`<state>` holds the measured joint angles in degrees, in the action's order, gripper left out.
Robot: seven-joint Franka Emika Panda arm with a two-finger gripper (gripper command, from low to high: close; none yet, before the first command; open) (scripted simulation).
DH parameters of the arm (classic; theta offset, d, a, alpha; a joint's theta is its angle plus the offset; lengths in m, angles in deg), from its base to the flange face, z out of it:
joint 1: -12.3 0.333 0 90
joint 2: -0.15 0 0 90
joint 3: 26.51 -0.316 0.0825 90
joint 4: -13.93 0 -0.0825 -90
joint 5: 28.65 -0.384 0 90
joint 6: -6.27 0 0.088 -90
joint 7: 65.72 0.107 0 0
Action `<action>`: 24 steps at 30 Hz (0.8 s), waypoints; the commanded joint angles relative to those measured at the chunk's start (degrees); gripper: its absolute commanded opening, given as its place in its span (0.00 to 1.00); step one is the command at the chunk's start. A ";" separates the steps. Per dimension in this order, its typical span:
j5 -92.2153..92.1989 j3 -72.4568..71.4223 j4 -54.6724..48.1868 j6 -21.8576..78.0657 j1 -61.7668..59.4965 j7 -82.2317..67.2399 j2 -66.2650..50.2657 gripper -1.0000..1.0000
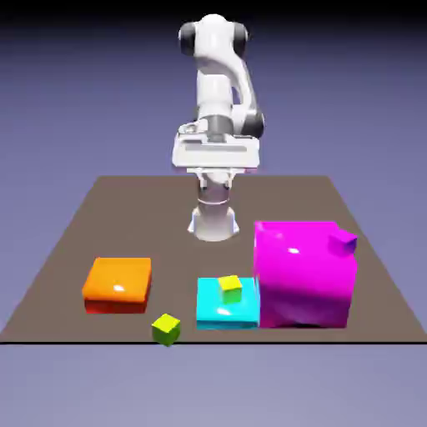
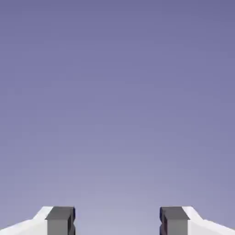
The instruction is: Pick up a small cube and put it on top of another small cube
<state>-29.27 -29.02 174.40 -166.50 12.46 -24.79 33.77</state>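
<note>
Pincer (image 1: 215, 178) hangs high, jaws wide apart on nothing; your hand view shows only backdrop past its fingertips (image 2: 60, 220). The teal cube shows in neither view; the magenta block (image 1: 300, 279), below and well apart, may hide it. The lime cube (image 1: 166, 329) sits alone, farthest from the pincer, likely free for stacking. A yellower cube (image 1: 230, 288) rests on the cyan slab (image 1: 213, 310). No writing shows.

Cube (image 1: 230, 288) on slab (image 1: 215, 312), slab beside big block (image 1: 302, 273); another cube (image 1: 167, 329) near front edge
</note>
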 commanded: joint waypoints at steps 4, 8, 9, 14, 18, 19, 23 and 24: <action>-2.04 -8.31 -1.76 4.09 -1.77 -5.06 3.20 0.50; -4.07 -16.61 -3.52 8.19 -3.55 -10.12 6.40 0.50; -4.58 -18.69 -3.96 9.21 -3.99 -11.39 7.19 0.50; -7.13 -29.07 -6.16 14.33 -6.21 -17.71 11.19 0.50; -9.16 -37.38 -7.92 18.42 -7.98 -22.77 14.39 0.50; -9.67 -39.46 -8.36 19.44 -8.43 -24.04 15.19 0.50; -11.71 -47.76 -10.12 23.54 -10.20 -29.10 18.39 0.50; -12.22 -49.84 -10.56 24.56 -10.64 -30.36 19.18 0.50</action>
<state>-41.48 -78.85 163.84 -141.95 1.81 -55.16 52.96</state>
